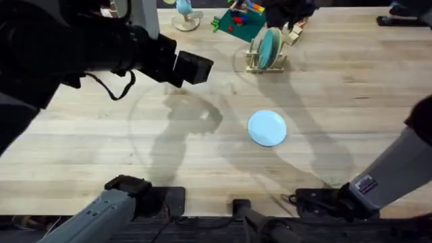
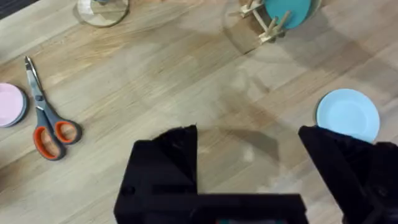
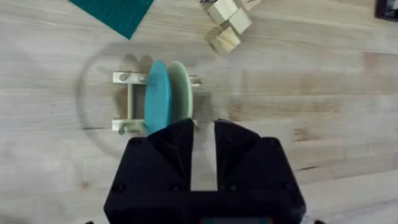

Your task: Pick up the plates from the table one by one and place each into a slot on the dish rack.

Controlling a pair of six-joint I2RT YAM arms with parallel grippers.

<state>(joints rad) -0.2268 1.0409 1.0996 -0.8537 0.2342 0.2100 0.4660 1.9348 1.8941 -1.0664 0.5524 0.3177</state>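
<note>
- Light blue plate (image 1: 267, 127) flat on table (image 1: 81, 148), apart from dish rack (image 1: 264, 63).
- Rack holds teal plate (image 3: 157, 98), pale green plate (image 3: 181, 92) upright.
- Left gripper (image 2: 249, 155) released, empty.
- Right gripper (image 3: 203, 146) slightly parted, empty, above rack.

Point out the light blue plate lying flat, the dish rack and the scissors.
light blue plate (image 1: 267, 127): overhead view, centre of its face.
dish rack (image 3: 122, 102): right wrist view, wooden end frame.
scissors (image 2: 51, 132): left wrist view, orange handles.
</note>
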